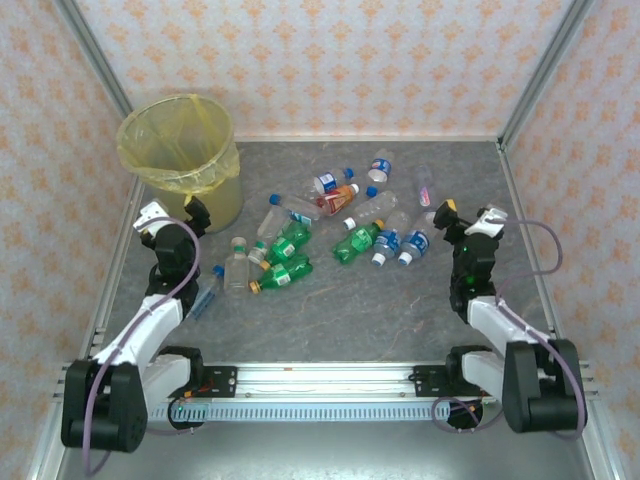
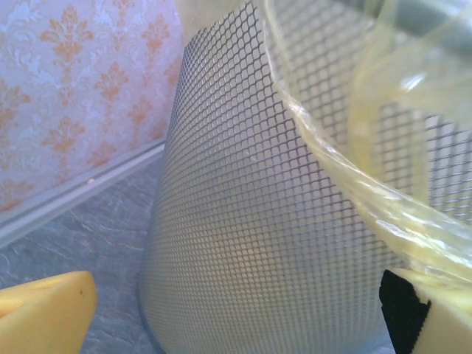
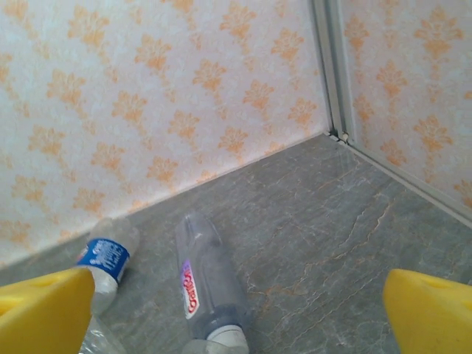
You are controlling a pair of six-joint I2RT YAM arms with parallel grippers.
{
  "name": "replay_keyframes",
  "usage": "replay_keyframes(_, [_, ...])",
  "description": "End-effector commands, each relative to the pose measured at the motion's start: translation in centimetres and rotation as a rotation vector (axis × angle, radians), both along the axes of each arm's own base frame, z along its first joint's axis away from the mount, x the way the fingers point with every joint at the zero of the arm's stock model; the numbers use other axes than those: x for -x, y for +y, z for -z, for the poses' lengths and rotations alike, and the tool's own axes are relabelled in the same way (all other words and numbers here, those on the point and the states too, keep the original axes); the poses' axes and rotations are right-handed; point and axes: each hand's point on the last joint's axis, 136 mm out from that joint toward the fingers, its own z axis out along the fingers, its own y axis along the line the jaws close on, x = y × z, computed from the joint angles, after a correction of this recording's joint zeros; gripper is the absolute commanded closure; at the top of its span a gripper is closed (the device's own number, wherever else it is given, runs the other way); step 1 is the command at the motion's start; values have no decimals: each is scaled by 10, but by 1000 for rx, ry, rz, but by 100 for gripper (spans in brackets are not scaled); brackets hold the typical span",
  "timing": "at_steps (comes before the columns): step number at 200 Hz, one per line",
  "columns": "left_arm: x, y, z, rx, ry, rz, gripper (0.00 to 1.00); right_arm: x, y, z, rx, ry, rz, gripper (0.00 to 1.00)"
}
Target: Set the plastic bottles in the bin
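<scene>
On the grey marbled tabletop (image 1: 330, 320), a loose scatter of small plastic bottles (image 1: 320, 225) near the middle, between the two arms and to the right of the bin. At the far left corner, upright and mouth up, the round mesh-walled bin (image 1: 225, 200), lined with a translucent yellow plastic bag (image 1: 150, 160).

Among the scatter:
- A green bottle with an orange cap (image 1: 280, 273), long axis nearly left-to-right, cap toward the left arm.
- Two clear blue-labelled bottles (image 1: 388, 240) side by side, long axes running near-to-far, white caps toward the near edge.
- A bottle with a red-orange label (image 1: 335, 196), slanted, in the far part of the heap.

Seen from the right wrist:
- A clear bottle with a pink-red label (image 3: 210, 287), long axis pointing away toward the patterned back wall (image 3: 184, 88), white cap at the near end.
- To its left, a clear bottle with a blue label (image 3: 103, 258), slanted, its lower end hidden behind a yellow fingertip (image 3: 44, 313).

Left end effector (image 1: 178, 212): released, jaws wide, just beside the bin. From the left wrist, mesh wall (image 2: 236, 221) close ahead between the yellow pads (image 2: 44, 313). Touching or not, impossible to tell.

Right end effector (image 1: 468, 215): released too, jaws spread wide, at the right edge of the scatter.
</scene>
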Motion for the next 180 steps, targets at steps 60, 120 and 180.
replay_keyframes(60, [42, -25, 18, 276, -11, 103, 1, 32, -1, -62, -346, -150, 14, 0])
replay_keyframes(120, [52, -33, 18, 298, 170, 122, 1, 18, 32, -87, -418, -40, -155, 0])
replay_keyframes(180, [64, -34, -2, 380, 144, 103, 1, 4, 80, -103, -445, 117, -356, 0])
